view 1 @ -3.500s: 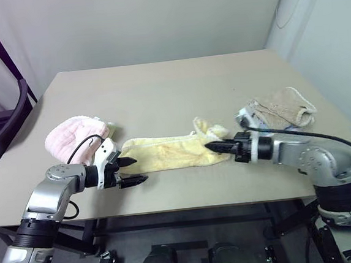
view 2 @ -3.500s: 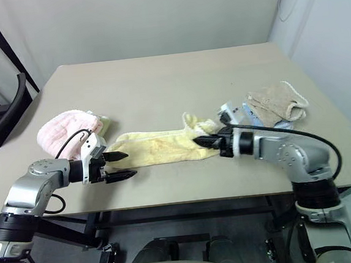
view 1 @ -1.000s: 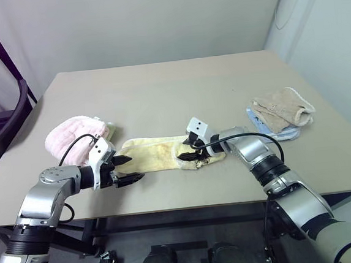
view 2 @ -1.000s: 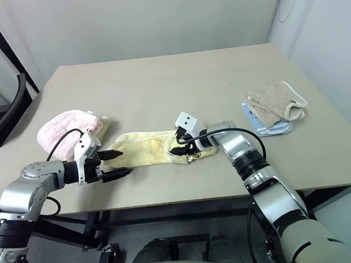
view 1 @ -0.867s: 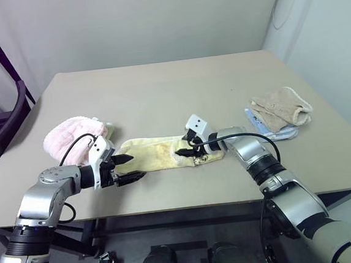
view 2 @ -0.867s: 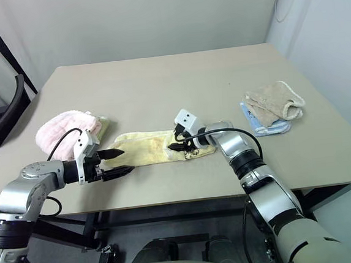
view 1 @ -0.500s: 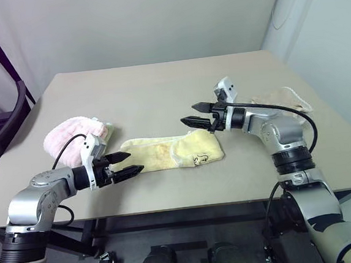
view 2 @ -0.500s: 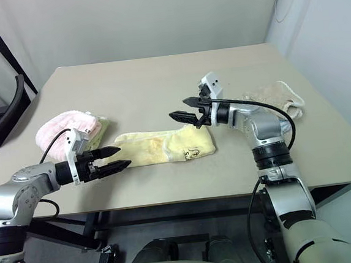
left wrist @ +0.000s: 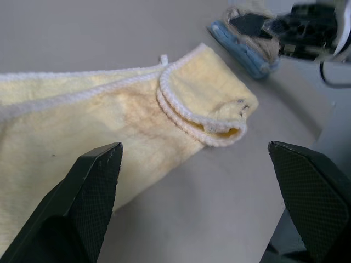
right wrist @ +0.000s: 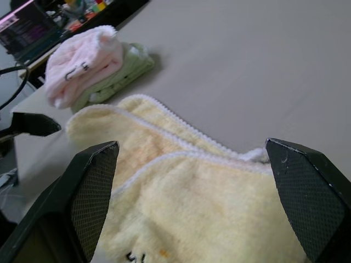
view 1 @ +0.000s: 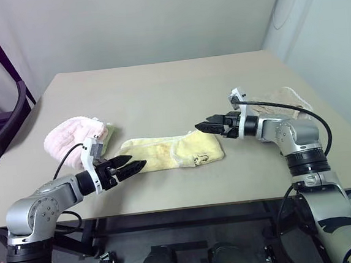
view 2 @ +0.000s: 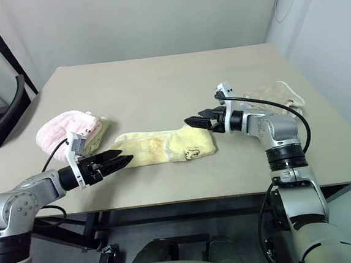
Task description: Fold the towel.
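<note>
The pale yellow towel lies as a long strip near the table's front edge. Its right end is folded back over the middle, and a small dark motif faces up on that flap. My left gripper hovers at the towel's left end, open and empty. In the left wrist view the towel spreads ahead between the wide-apart fingers. My right gripper hangs open just above the folded right end, holding nothing. The right wrist view looks along the towel.
A pink fluffy towel on a green cloth sits at the left, close to the yellow towel's end. A beige towel on a blue cloth lies at the right behind my right arm. A dark chair stands off the table's left.
My right gripper carried the towel's right end over the middle, let it go, opened, then rose and drew back to the right. The left gripper rolled but stayed by the left end.
</note>
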`<state>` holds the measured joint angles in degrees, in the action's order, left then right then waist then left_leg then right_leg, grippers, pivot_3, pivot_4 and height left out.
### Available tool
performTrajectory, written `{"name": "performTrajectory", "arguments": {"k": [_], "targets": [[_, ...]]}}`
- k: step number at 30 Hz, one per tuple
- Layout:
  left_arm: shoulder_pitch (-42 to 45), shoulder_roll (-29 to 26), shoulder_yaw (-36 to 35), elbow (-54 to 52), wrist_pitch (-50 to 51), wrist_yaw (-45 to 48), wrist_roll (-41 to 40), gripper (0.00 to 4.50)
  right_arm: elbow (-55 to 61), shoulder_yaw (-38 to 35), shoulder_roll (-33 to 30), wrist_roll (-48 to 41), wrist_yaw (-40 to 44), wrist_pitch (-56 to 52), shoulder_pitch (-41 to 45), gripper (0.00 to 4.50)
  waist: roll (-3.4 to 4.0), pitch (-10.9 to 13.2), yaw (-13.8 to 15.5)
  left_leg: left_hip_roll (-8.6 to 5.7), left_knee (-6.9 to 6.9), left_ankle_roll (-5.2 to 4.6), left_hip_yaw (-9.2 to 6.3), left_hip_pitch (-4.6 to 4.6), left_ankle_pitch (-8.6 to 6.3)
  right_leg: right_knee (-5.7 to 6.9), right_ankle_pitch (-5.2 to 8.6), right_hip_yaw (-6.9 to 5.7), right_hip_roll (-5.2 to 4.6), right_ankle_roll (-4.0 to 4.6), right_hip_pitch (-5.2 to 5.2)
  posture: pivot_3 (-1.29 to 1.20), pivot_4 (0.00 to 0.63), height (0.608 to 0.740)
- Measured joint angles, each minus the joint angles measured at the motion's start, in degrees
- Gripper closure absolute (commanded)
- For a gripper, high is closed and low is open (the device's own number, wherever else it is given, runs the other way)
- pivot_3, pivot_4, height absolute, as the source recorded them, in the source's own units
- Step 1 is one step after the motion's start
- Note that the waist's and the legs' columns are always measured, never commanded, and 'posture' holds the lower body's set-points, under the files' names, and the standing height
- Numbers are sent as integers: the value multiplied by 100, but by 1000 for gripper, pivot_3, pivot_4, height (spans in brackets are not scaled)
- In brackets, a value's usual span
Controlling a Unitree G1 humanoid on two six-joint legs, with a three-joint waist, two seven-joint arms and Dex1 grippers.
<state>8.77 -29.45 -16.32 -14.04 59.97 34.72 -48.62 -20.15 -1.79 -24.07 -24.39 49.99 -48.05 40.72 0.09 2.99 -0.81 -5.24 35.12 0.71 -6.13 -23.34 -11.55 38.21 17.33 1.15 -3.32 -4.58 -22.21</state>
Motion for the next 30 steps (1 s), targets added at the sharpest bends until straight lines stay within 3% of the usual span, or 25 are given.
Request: {"name": "performTrajectory", "arguments": {"k": [7, 15, 30], "targets": [[308, 543, -1020, -68, 1412, -2066, -821, 0, -48, 196, 39, 122, -3, 228, -1, 30, -4, -3, -19, 0, 7, 0, 0, 1, 0, 1, -10, 2, 4, -17, 3, 0, 0, 740], [514, 933, -1784, 89, 2480, -3482, -1061, 0, -176, 338, 88, 221, 16, 411, 0, 30, -7, -5, 13, -1, 12, 2, 0, 1, 1, 0, -11, 1, 5, -13, 6, 0, 0, 740], [1233, 1181, -2096, 785, 3161, -4071, -406, 0, -250, 353, 50, 413, -63, 651, -17, 30, -10, -7, 6, 0, 9, 17, -1, 8, 8, 0, -17, 1, 9, -1, 10, 0, 0, 740]]}}
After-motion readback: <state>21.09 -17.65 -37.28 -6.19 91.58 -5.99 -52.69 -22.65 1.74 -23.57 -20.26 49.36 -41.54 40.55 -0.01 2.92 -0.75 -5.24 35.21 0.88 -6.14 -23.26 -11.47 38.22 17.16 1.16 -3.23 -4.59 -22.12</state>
